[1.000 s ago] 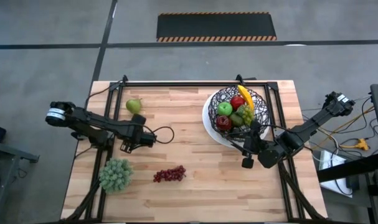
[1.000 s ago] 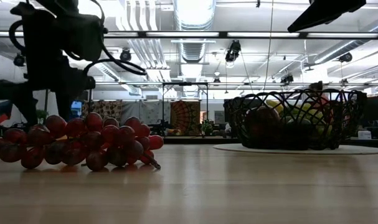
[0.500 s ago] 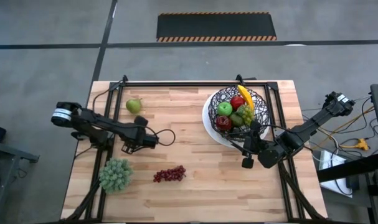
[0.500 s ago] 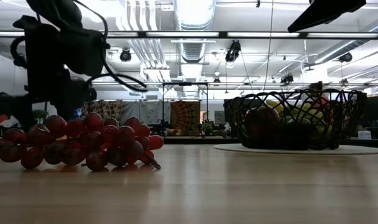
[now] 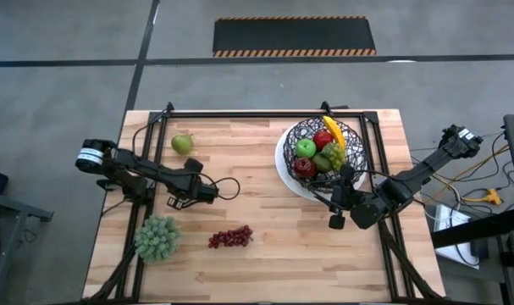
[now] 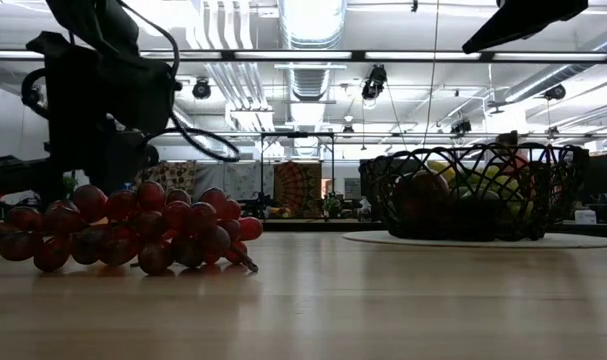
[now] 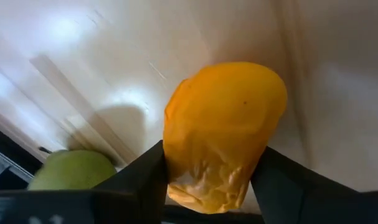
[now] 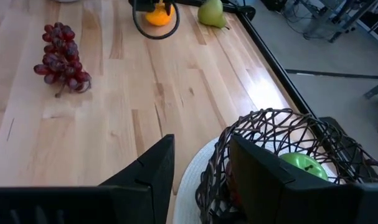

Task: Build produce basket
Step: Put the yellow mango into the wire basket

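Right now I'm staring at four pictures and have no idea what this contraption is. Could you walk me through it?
It is a robot with two dark arms at a wooden table, each ending in two fingers. One picture looks straight down, one looks level across the tabletop, and two come from cameras on the wrists.

The left gripper has its fingers either side of an orange fruit, which the left wrist camera shows up close. The right gripper waits beside the wire basket, which already holds apples, a banana and green grapes.

On the table are a pear, red grapes and a frilly leafy bunch.
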Robot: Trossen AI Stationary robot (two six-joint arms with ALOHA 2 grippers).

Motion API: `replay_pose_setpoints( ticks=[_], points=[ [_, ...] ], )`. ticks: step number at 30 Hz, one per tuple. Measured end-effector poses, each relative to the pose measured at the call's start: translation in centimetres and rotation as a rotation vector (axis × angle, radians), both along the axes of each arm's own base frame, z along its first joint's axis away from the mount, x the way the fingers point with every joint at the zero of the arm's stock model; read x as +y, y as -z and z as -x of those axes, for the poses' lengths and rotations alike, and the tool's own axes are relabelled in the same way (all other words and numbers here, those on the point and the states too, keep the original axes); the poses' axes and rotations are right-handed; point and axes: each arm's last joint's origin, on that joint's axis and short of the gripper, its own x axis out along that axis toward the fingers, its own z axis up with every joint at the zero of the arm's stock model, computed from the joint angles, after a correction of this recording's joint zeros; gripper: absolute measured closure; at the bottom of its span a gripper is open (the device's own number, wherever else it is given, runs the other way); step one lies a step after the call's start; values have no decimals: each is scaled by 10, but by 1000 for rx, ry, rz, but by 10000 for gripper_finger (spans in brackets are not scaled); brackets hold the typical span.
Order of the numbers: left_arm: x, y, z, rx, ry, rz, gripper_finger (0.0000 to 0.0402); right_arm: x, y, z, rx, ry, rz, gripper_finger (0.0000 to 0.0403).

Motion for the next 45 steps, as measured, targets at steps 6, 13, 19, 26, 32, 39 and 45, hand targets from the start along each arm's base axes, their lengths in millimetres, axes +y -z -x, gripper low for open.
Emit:
replay_pose_setpoints(
  ticks=[6,13,19,26,32,39,45],
  points=[
    [-1,-19,-22,-136,7,-40,228,0,8,0,2,2,1,262],
    [-3,-61,-65,-509,-4,-126,228,1,19,-1,-22,-11,0,262],
    [-8,-101,-92,-986,9,-83,228,4,28,-7,-112,-67,16,261],
    [-20,-131,-106,-1388,124,97,228,6,37,-10,-244,-115,27,223],
    [-27,-135,-118,-1563,194,260,228,6,41,-10,-394,-144,37,163],
    [-30,-127,-131,-1690,164,381,228,2,39,-11,-454,-133,45,115],
    [-33,-113,-149,-1782,143,414,228,-6,39,-15,-452,-90,55,100]
  ],
)
